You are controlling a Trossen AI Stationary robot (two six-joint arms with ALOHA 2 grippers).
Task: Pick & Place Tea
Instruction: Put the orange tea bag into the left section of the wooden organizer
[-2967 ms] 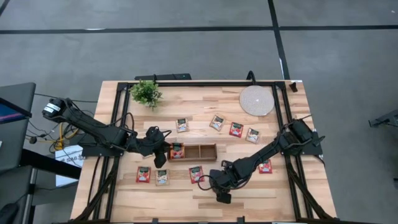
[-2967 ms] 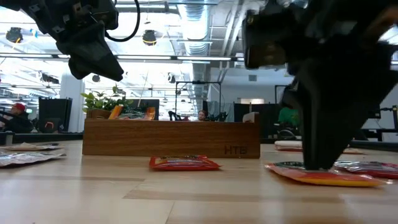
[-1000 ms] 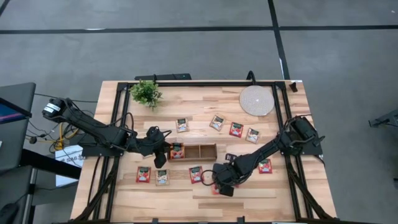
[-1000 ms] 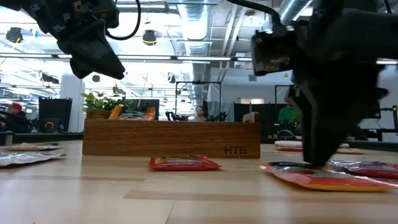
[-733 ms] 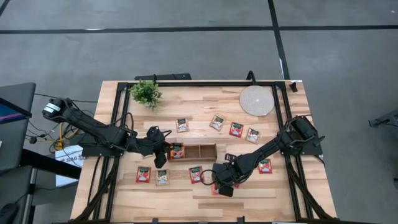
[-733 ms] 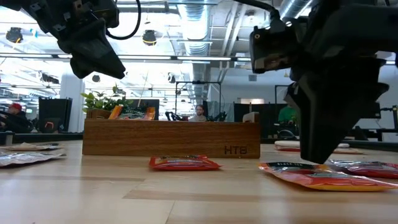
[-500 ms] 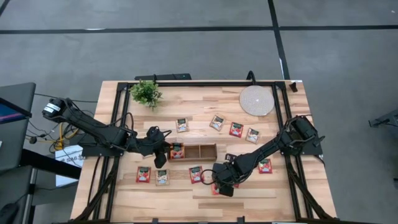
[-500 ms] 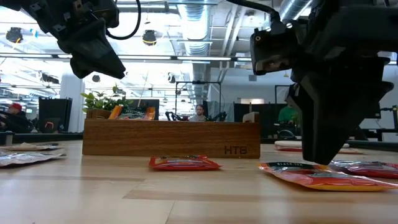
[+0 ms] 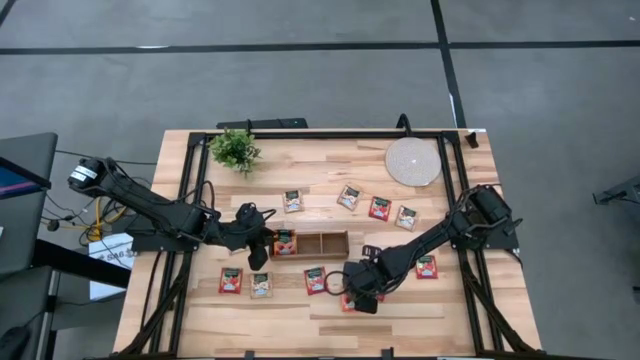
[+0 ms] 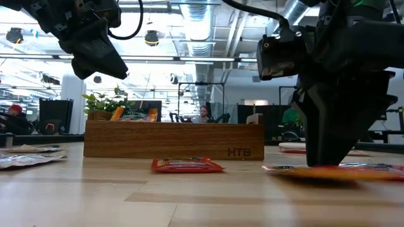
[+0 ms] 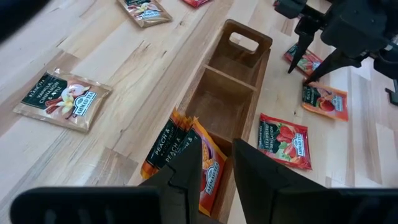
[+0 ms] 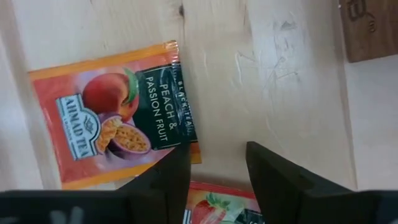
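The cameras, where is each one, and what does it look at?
High view: above, looking straight down on the table, both arms and the wooden tray.
Low view: at table-top height, looking across at the tray; arms hang in from above.
Left wrist view: on the left arm, past the left gripper into the tray.
Right wrist view: on the right arm, past the right gripper at a peach tea sachet.
The tray shows in high, low and left wrist views.

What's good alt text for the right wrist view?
Close, looking down: an orange Ahmad Tea peach and passion fruit sachet lies flat on the pale wooden table, just ahead of the right gripper, whose dark fingers stand open. A strawberry-print sachet peeks between them, and a corner of the wooden tray shows.
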